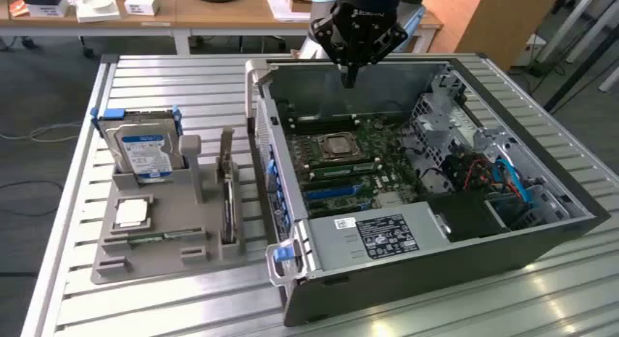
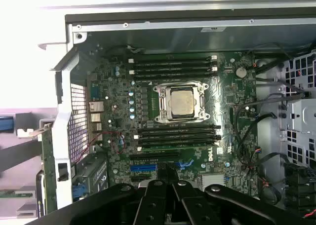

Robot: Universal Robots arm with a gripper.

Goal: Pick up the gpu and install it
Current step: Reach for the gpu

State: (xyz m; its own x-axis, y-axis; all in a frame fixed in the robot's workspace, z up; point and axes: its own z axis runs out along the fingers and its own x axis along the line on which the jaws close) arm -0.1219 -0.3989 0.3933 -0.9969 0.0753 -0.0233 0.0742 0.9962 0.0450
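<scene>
The gpu point(image 1: 228, 190) stands on edge in a slot of the grey holder point(image 1: 145, 261), at the exterior view's left of the open computer case point(image 1: 435, 272); it is a thin dark card. My gripper point(image 1: 349, 77) hangs over the far part of the case, well away from the gpu, with its fingers together and nothing between them. In the wrist view the gripper point(image 2: 166, 171) points down over the motherboard point(image 2: 222, 136), just above the blue expansion slots point(image 2: 148, 167) and near the processor socket point(image 2: 180, 102).
The holder also carries a silver hard drive point(image 1: 145, 148), a processor chip point(image 1: 133, 212) and a green memory stick point(image 1: 155, 238). Inside the case are a power supply point(image 1: 387, 235), drive cages point(image 1: 454, 112) and cables point(image 1: 483, 174). A wooden desk point(image 1: 222, 14) stands behind the slatted table point(image 1: 174, 83).
</scene>
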